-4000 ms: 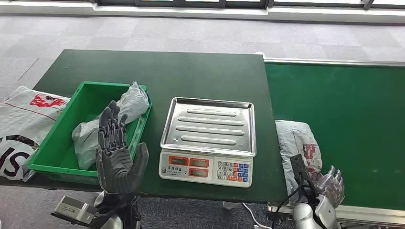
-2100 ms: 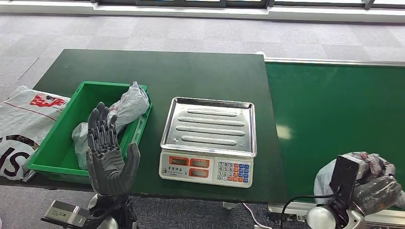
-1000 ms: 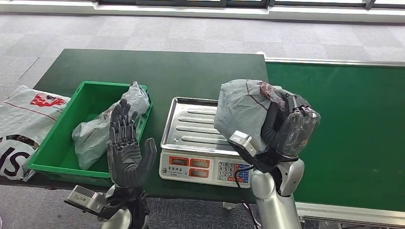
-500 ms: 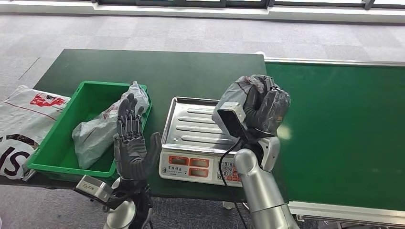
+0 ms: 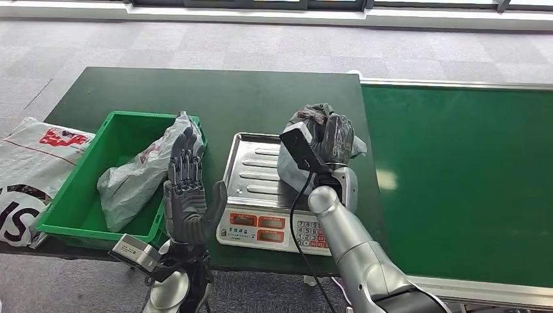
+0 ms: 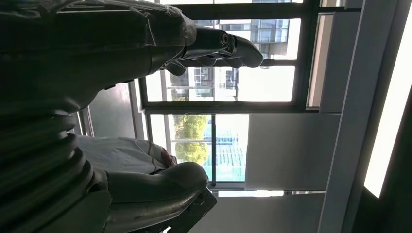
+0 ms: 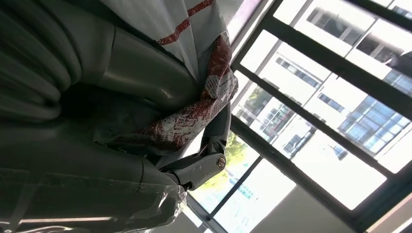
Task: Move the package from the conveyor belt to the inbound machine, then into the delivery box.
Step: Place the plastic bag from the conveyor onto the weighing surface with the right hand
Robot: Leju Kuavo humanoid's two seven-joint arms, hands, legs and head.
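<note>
A grey package (image 5: pixel 295 171) with red print was held by the right hand over the silver scale (image 5: pixel 261 171), beside a bright green bin (image 5: pixel 88 189) on the dark green table (image 5: pixel 215 98), by a green belt (image 5: pixel 456 169).

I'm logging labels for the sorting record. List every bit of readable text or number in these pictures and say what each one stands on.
"IS": large dark letters, cut off at the picture's edge, on the white plastic sack lying left of the green plastic bin.
Red mark on the same sack: too blurred to read.
Keypad and red display panels of the silver electronic scale: too small to read.
Red print on the grey plastic package gripped by the right robot hand: unreadable.
</note>
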